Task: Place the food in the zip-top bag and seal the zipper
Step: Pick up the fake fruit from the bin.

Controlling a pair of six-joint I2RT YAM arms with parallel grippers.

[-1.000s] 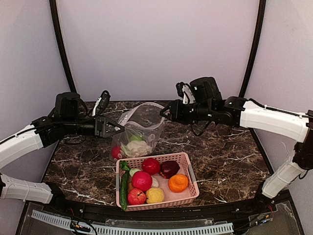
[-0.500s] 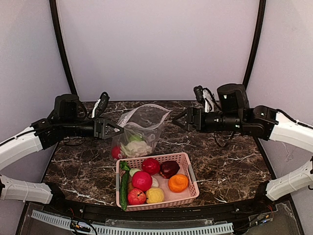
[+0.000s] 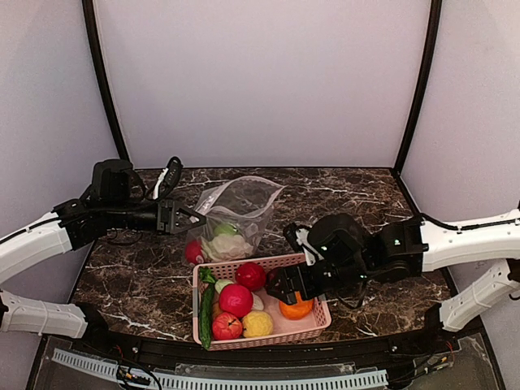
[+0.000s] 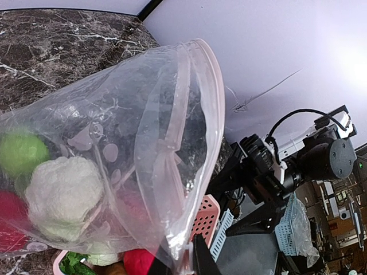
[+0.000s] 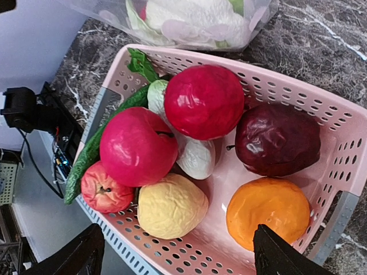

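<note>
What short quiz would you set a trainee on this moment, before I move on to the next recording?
1. True or false: the right gripper hangs open above the pink basket.
2. What does the left gripper grip? A. the basket's rim B. the zip-top bag's edge C. nothing
3. Name one food already inside the bag.

Key
1. True.
2. B.
3. Any of the pale cabbage, the green ball or the red ball.
</note>
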